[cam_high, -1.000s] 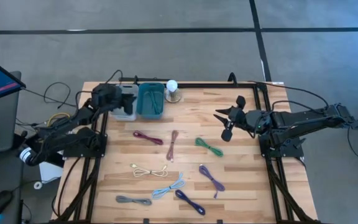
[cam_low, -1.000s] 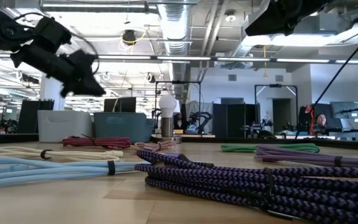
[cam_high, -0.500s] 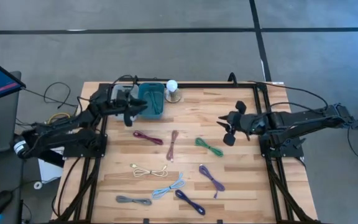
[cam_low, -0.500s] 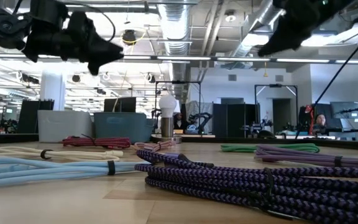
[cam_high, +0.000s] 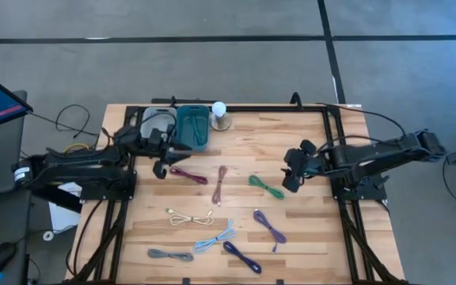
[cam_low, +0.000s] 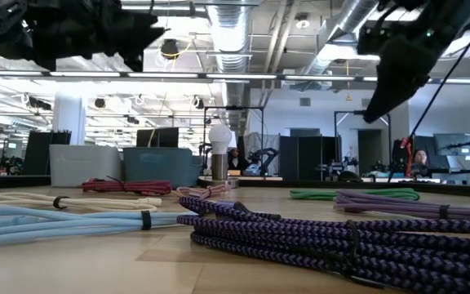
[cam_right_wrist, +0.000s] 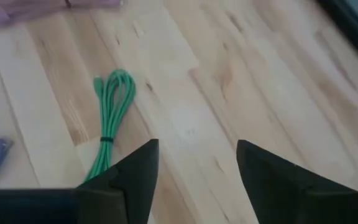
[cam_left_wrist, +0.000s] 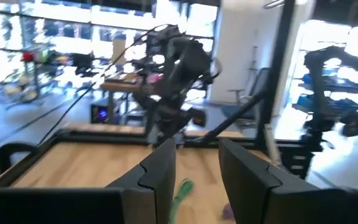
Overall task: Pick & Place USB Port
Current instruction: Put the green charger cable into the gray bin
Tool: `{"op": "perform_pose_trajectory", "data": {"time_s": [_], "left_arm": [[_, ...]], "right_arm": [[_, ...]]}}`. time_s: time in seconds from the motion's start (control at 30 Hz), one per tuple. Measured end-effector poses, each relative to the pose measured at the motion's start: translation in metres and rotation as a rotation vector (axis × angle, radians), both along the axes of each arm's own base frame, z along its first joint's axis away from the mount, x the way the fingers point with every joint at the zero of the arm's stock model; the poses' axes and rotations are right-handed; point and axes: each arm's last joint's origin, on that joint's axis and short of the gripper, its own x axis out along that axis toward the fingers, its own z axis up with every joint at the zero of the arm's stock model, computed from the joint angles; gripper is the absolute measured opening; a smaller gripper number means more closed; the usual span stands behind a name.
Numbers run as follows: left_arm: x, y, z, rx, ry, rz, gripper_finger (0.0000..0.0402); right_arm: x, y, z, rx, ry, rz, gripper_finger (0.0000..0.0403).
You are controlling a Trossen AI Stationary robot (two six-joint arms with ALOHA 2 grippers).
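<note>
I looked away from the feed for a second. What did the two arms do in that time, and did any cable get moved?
The left claw swung from over the bins out above the table toward the maroon cable. The right claw dropped toward the green cable and now stands open, empty. No cable was taken or released; every cable, the teal bin and the bulb stayed put.
</note>
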Motion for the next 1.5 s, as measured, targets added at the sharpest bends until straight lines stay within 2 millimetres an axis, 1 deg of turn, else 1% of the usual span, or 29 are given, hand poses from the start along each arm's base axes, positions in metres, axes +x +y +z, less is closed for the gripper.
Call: {"op": "perform_pose_trajectory", "data": {"time_s": [0.17, 0.27, 0.37, 0.5, 0.6, 0.67, 0.77, 0.87, 0.97, 1.17, 1.37, 1.5], "left_arm": [[0.001, -0.008, 0.004, 0.016, -0.042, -0.050, 0.0122], [0.001, -0.009, 0.004, 0.016, -0.043, -0.057, 0.0122], [0.001, -0.009, 0.004, 0.016, -0.045, -0.056, 0.0122], [0.001, -0.009, 0.005, 0.017, -0.049, -0.052, 0.0122], [0.001, -0.009, 0.005, 0.017, -0.049, -0.052, 0.0122], [0.001, -0.009, 0.005, 0.017, -0.049, -0.051, 0.0122], [0.001, -0.009, 0.005, 0.017, -0.049, -0.052, 0.0122], [0.001, -0.009, 0.005, 0.016, -0.049, -0.052, 0.0122], [0.001, -0.009, 0.005, 0.016, -0.049, -0.052, 0.0122], [0.001, -0.009, 0.004, 0.016, -0.048, -0.051, 0.0122], [0.001, -0.009, 0.004, 0.015, -0.045, -0.052, 0.0122], [0.001, -0.009, 0.004, 0.015, -0.044, -0.052, 0.0122]], "right_arm": [[0.010, 0.002, -0.014, 0.030, 0.072, -0.004, 0.0211], [0.016, 0.004, -0.025, 0.082, 0.131, 0.020, 0.0205], [0.020, 0.005, -0.035, 0.100, 0.176, 0.005, 0.0200], [0.024, 0.011, -0.045, 0.268, 0.230, 0.053, 0.0192], [0.027, 0.019, -0.050, 0.389, 0.252, 0.100, 0.0187], [0.030, 0.025, -0.052, 0.443, 0.245, 0.122, 0.0184], [0.035, 0.034, -0.054, 0.481, 0.219, 0.140, 0.0183], [0.039, 0.041, -0.058, 0.480, 0.203, 0.138, 0.0185], [0.041, 0.045, -0.063, 0.432, 0.207, 0.124, 0.0186], [0.044, 0.046, -0.076, 0.316, 0.241, 0.082, 0.0187], [0.050, 0.047, -0.088, 0.288, 0.255, 0.070, 0.0187], [0.052, 0.046, -0.094, 0.249, 0.273, 0.055, 0.0179]]}}
